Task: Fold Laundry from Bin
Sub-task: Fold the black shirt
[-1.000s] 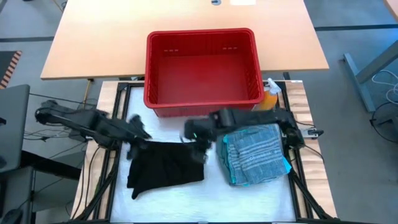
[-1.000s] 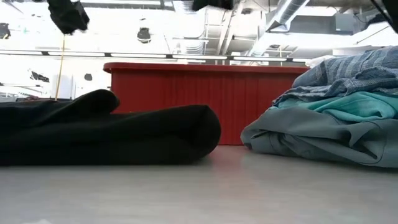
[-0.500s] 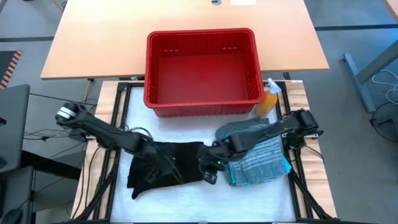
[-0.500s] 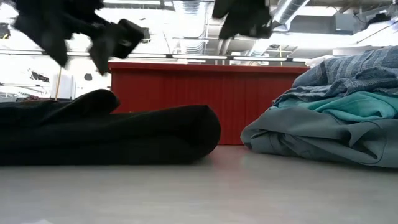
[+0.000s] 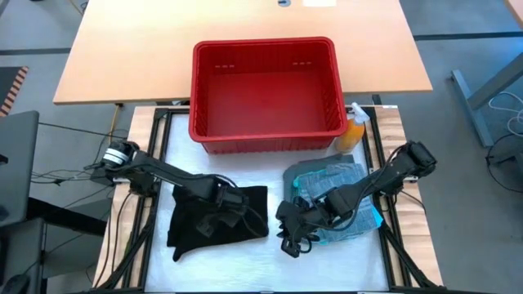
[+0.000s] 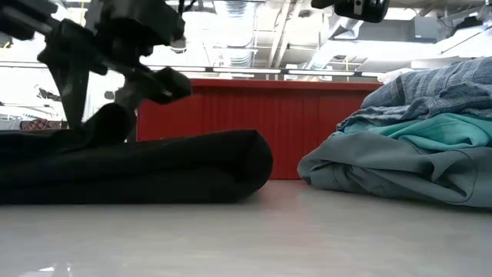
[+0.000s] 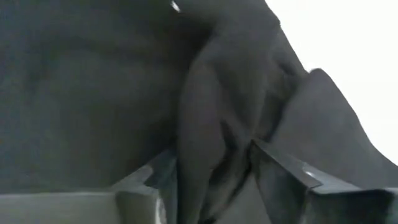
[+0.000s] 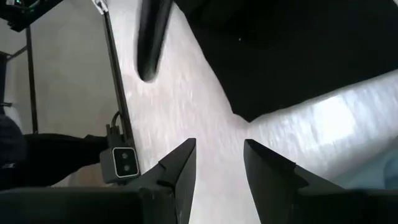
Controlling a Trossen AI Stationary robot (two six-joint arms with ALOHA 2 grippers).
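Observation:
A black garment (image 5: 196, 230) lies in a flat fold on the white table, left of centre, and also shows in the low view (image 6: 154, 165). My left gripper (image 5: 227, 214) is down on its right half, open, with a raised fold (image 7: 214, 124) between its fingers. My right gripper (image 5: 292, 241) hangs open above bare table just past the garment's near right corner (image 8: 244, 115), touching nothing. A pile of folded laundry (image 5: 339, 200), striped blue-grey over teal and grey-green, rests on the table at the right. The red bin (image 5: 265, 144) stands at the far side. My left gripper comes at the black garment from above, pointing steeply down. Its open fingers (image 7: 283, 171) stand on either side of a raised fold (image 7: 217, 149) on the garment's right half, and the cloth lies against their inner sides. The garment rests flat on the table.
An orange spray bottle (image 5: 353, 131) stands by the bin's right near corner. The table's frame rails (image 5: 155, 204) run along both sides. Bare white surface (image 5: 270, 265) lies along the near edge and between the garment and the pile (image 6: 407, 146).
My left gripper has swung toward the near and right edges, come down and rolled, landing on the black garment. My right gripper has moved from over the garment's right end toward the near edge and sunk, stopping beside the garment's near right corner. The garment and the pile have kept still.

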